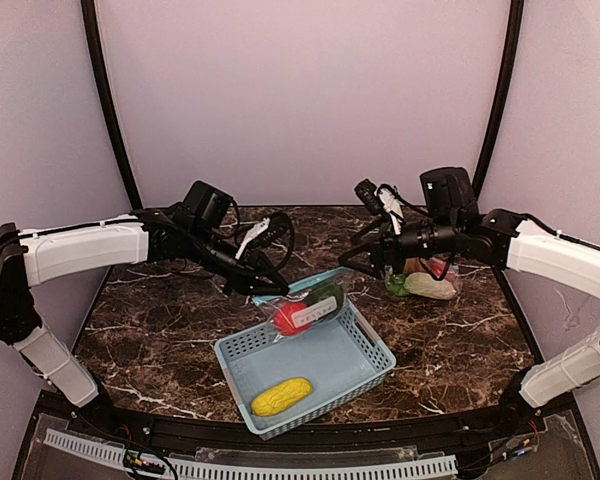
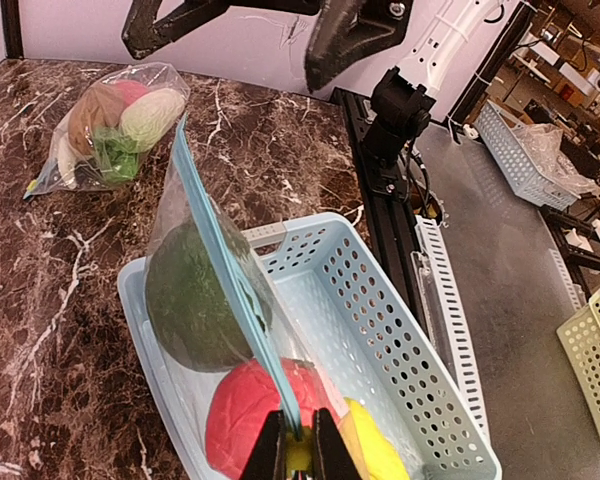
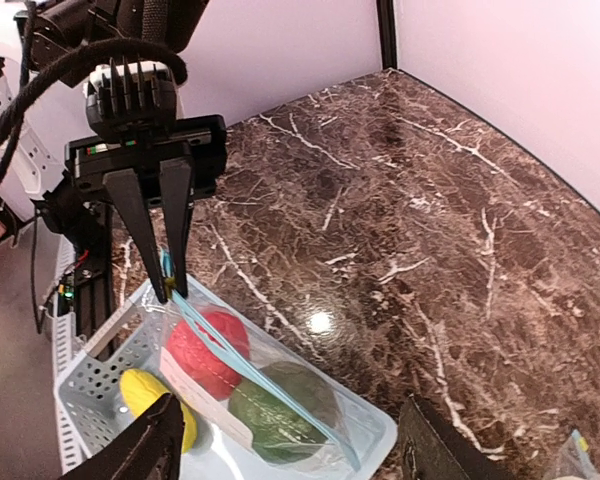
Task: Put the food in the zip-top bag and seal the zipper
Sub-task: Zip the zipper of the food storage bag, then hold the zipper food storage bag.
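From above, the left tool (image 1: 270, 287) is pressed together on one end of a bag (image 1: 315, 305) that hangs from its tips over a basket (image 1: 375, 365). The right tool (image 1: 352, 262) stands spread just past the bag's far end, touching nothing. A corn (image 1: 280, 396) lies loose in the basket, below and nearer than both tools. A second bag (image 1: 425, 280), filled, lies on the worktop (image 1: 160, 330) just behind the right tool.

In the left wrist view, the fingers pinch the zipper (image 2: 225, 280) at its near end. The strip runs straight away from them, with the apple (image 2: 245, 420) right at the tips and the green fruit (image 2: 195, 295) further along, both inside the film.

In the right wrist view, the jaws are wide apart and empty, the bag between and beyond them. The zipper reads as one unbroken line, though whether it is pressed shut all along I cannot tell.

The step in hand looks like sealing. Next, the right tool would likely need to close on the strip beside the left tool and slide along it. The corn outside suggests more loading may come first.
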Tool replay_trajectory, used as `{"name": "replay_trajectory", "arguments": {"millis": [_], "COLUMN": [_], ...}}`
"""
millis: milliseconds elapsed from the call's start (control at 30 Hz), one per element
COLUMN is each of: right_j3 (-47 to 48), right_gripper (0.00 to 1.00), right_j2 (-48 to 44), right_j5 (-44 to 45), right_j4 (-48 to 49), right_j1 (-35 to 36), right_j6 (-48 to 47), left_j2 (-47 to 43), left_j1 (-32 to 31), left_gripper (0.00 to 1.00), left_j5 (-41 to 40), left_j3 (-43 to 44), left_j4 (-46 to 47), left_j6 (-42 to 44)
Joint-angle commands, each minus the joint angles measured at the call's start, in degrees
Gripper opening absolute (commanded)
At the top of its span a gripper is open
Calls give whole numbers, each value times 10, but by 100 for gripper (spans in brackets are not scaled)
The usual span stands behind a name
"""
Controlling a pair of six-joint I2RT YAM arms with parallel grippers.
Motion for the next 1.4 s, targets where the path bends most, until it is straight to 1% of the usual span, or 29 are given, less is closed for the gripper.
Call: {"name": "replay_trajectory", "arguments": {"millis": [0,167,333,367,567,800,867,1067,1133,1200,1300,1333,1367], "right_j3": [0,26,52,55,64,67,71,68,65,61,51,47,42], "right_gripper": [75,76,76,75,62,62,60,46,38,26,3,0,0], "right_j2": [12,68,111,116,140,163,171,174,173,170,161,155,149], "right_j5": [-69,-101,-113,-116,-130,-139,-143,-149,-150,-149,-144,-137,-132], "right_j4": [41,45,38,37,35,31,25,12,10,10,17,21,29], "right_j1": [22,52,75,77,85,89,90,93,94,94,95,95,95], "right_j6": [-14,-21,-36,-37,-39,-45,-46,-49,-49,-47,-41,-38,-35], "left_j2": [-2,0,7,7,10,16,19,18,17,17,18,18,18], "left_j1": [-1,-4,-8,-9,-11,-11,-12,-12,-12,-12,-12,-12,-12], "left_gripper": [1,1,1,1,1,1,1,1,1,1,1,1,6], "left_j5": [48,56,63,63,66,84,88,90,90,88,86,85,84], "left_j3": [-2,-2,5,7,12,19,24,30,30,30,31,32,32], "left_j4": [-7,-9,-23,-25,-34,-47,-54,-63,-63,-63,-63,-63,-63], "left_j6": [-12,-15,-11,-11,-7,-5,-4,0,0,-1,-2,-4,-4]}}
